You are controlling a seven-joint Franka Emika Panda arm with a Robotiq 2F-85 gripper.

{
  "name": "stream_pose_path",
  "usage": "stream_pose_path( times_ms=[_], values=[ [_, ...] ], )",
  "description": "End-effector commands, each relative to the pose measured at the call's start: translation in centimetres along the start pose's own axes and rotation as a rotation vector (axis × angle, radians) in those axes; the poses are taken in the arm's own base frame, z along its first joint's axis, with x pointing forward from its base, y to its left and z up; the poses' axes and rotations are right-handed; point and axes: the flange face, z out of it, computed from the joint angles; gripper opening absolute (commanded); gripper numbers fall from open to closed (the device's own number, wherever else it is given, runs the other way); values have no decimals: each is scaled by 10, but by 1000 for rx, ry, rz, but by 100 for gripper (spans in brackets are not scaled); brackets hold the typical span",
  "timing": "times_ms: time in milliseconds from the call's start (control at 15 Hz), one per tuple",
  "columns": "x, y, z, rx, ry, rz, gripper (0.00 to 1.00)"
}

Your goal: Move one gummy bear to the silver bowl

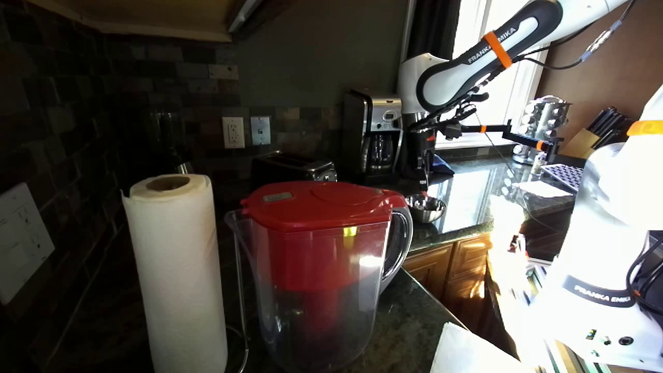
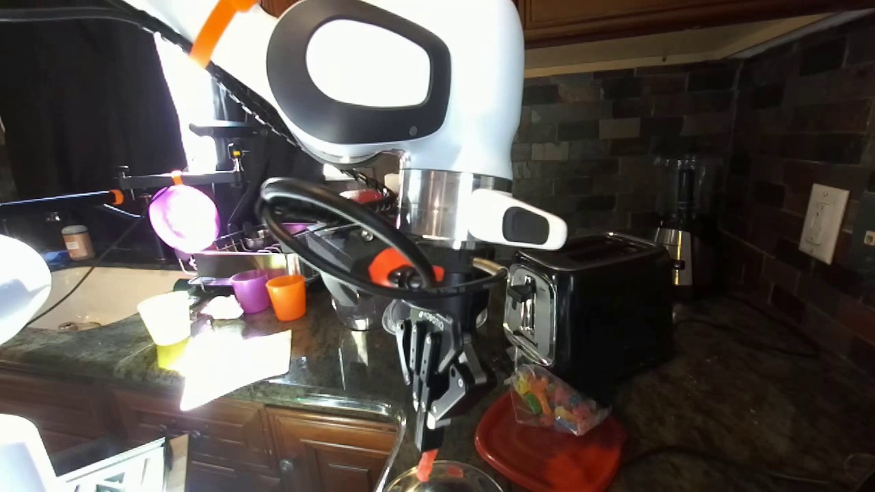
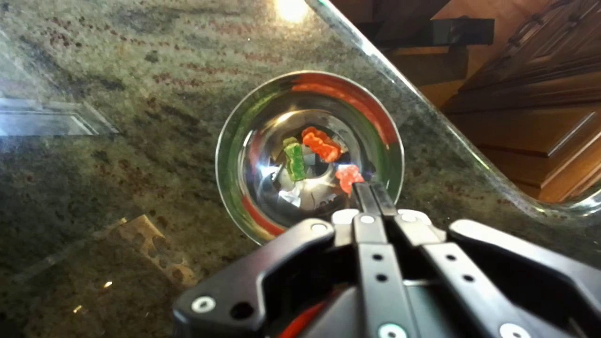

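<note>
The closed tool (image 3: pixel 370 188) pinches a lumpy gummy (image 3: pixel 349 176) over the round metal bowl (image 3: pixel 258 126).

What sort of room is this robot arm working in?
It looks like a kitchen, probably in a home: there's a toaster, a coffee maker and a sink.

1. I see a white arm (image 1: pixel 456 83) with black trim (image 2: pixel 290 75), orange bands (image 1: pixel 497 50), "FRANKA" lettering (image 1: pixel 480 53).
2. A black cable (image 2: pixel 268 196) loops near its silver wrist collar (image 2: pixel 431 205).
3. Below that collar sits a dark gripper (image 2: pixel 428 441) with silver screws (image 3: pixel 203 304).
</note>
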Motion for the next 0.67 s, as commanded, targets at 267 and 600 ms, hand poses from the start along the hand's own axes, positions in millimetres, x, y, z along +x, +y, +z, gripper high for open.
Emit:
stream_pose_path(
  times_ms=[267, 600],
  values=[
    [-1, 8, 25, -1, -56, 40, 30],
    [-1, 9, 27, -6, -64, 68, 59]
  ],
)
